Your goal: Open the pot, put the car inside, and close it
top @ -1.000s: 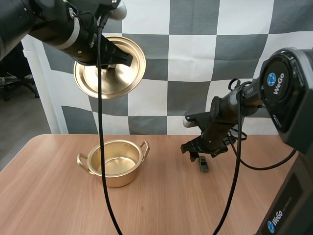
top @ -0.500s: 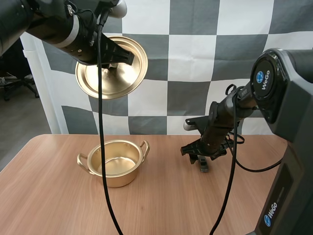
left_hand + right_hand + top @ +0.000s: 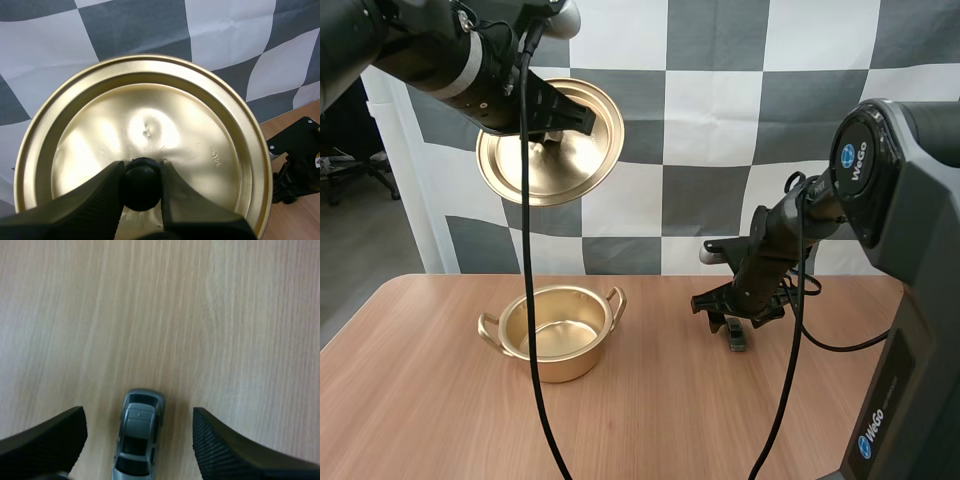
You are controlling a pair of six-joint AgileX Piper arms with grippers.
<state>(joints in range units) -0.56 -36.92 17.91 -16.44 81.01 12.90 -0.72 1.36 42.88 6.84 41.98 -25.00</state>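
Pinching one lid's (image 3: 150, 120) knob (image 3: 142, 187), left pincer (image 3: 141, 172) hangs over one pot (image 3: 556, 366); right pincer (image 3: 139, 420), open, straddles one car (image 3: 137, 442), seemingly untouched.

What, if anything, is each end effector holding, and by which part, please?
The left end effector holds the lid by its knob; the right end effector, open astride the car, holds nothing.

Left pincer (image 3: 142, 171) clamps lid (image 3: 195, 120) by knob (image 3: 142, 186) (black).

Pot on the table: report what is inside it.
The pot holds nothing visible, just its bare golden floor; its near wall hides the inside's closest strip. The car sits outside.
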